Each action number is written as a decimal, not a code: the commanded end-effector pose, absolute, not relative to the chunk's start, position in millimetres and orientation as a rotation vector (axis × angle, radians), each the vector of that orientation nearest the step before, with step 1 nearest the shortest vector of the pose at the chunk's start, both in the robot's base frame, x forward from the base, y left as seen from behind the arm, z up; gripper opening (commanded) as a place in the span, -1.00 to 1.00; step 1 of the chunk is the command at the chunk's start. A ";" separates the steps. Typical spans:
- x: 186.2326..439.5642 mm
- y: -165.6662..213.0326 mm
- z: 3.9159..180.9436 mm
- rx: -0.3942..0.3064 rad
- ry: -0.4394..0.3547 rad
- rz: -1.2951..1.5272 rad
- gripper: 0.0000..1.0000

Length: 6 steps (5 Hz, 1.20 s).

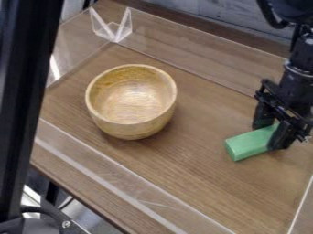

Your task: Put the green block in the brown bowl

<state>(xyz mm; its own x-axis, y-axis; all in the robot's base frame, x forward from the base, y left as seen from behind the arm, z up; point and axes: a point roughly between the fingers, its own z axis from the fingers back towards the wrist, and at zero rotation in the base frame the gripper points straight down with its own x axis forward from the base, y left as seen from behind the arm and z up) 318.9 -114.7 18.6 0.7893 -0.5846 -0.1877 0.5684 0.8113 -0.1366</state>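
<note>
Sitting back from the front edge of the bench (184, 196) (a clear wall there), the brown bowl (131, 100) rests at about nine o'clock, empty. The green block (254, 143) lies flat at four o'clock, well apart from the bowl. The fingers (291, 135) stand over the block's far end, clamped on it as far as can be judged, though the contact is partly hidden.

Gripped only at one end, the block could pivot or slip out when lifted, and dropping it short would leave it on the wood beside the bowl. A low carry could knock the bowl's thick rim. The right edge lies just beside the block, so any slip that way would be stopped by the clear wall there. Between block and bowl the surface is open. A clear folded piece (110, 24) stands at twelve o'clock, away from the path.
</note>
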 end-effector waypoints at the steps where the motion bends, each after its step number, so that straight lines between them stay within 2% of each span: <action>1: 320.2 -111.8 23.7 -0.081 0.202 -0.638 -1.00; 6: 314.8 -104.4 31.1 -0.095 0.186 -0.657 -1.00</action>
<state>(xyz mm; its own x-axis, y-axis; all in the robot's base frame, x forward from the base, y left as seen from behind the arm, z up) 311.4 -106.7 20.7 0.7653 -0.6196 -0.1741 0.5993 0.7847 -0.1582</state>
